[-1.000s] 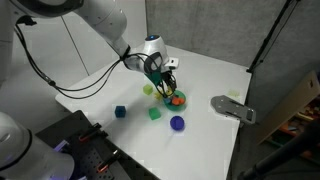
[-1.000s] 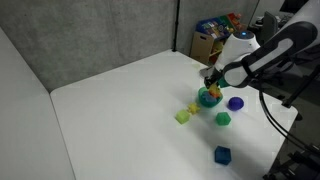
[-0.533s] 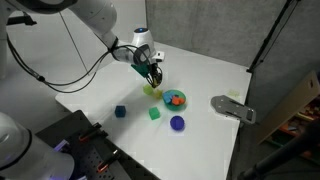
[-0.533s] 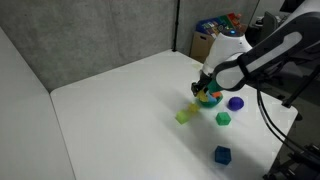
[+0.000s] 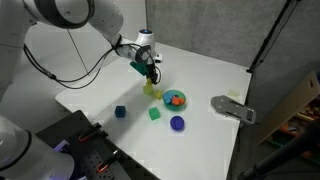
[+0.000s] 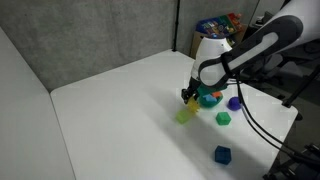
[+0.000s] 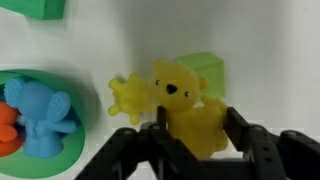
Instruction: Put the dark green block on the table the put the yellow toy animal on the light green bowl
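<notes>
1 yellow toy animal (image 7: pixel 185 110), clamped between 2 fingers (image 7: pixel 247 138) near light green block (image 7: pixel 210 68), apparently for release; dark green block (image 5: pixel 155 114) on bench (image 5: pixel 205 70).

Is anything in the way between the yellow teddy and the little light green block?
Nothing visible. The pincer grips the yellow toy bear, and the small pale green block shows right behind it in the wrist view. The larger teal bowl sits off to one side.
</notes>
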Motion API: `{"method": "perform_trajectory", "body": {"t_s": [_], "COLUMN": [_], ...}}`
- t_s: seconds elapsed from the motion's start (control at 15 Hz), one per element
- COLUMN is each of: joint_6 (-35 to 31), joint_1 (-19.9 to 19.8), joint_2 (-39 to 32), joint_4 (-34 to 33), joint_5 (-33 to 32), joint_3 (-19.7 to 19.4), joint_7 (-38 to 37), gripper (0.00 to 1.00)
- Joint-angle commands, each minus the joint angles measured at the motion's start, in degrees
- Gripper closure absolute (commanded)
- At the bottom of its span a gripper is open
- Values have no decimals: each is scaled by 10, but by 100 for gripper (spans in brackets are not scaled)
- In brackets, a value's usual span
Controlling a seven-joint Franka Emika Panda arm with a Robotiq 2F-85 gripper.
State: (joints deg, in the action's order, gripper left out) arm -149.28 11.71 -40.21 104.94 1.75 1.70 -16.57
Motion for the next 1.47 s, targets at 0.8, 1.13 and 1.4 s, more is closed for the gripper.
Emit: {"method": "perform_trajectory", "body": {"t_s": [0.8, 1.13, 1.4], "joint_6": [124, 139, 141], "joint_1": [-25, -15, -2], "joint_2": [-109, -110, -121], "joint_4": [-165, -165, -171], "joint_5": [28, 21, 13], "joint_3": [50, 46, 37], "joint_7": [63, 60, 50], "gripper": [66, 66, 66]}}
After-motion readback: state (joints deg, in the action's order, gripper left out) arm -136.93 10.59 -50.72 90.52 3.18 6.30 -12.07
